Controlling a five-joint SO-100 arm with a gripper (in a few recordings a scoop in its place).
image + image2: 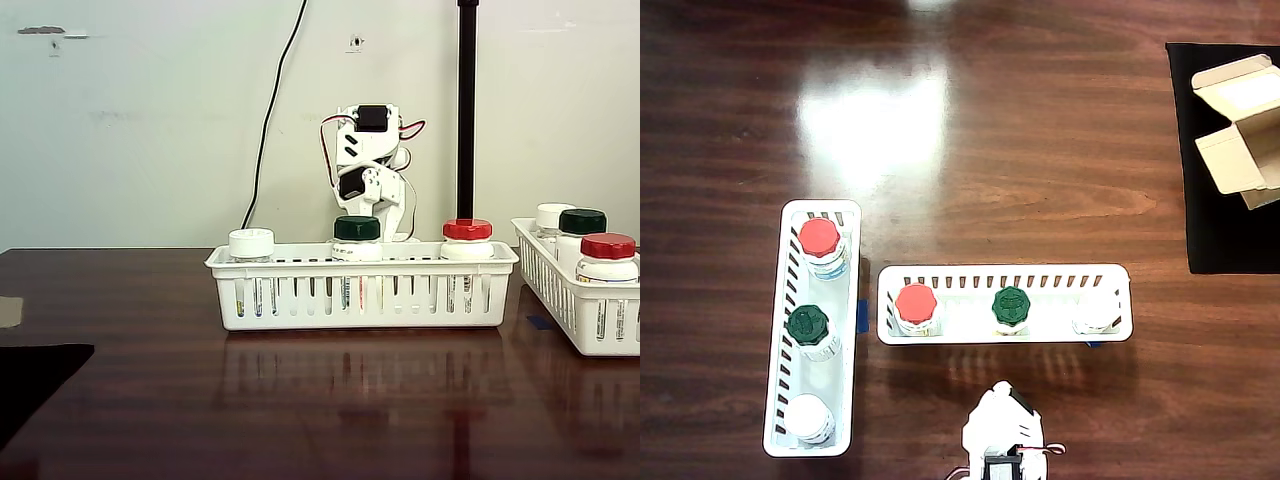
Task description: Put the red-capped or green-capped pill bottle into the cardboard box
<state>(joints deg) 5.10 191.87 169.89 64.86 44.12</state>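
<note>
The arm (370,170) sits folded behind the basket (1004,336) of bottles, its finger spacing indiscernible; the cardboard box (1244,130) waits open, well apart.

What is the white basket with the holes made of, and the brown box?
The middle basket looks like glossy white moulded plastic: thin, even slotted walls. The cardboard box looks like matte brown cardboard: folded flaps stand open. The table seems polished dark wood, with grain and glare.

No legible text, brand, number or sign anywhere, labels on the white pill bottles (351,262) behind the slots of the white slotted plastic basket (300,300) too small to read, small brown corrugated cardboard box (1243,130) showing blank open flaps from overhead
</note>
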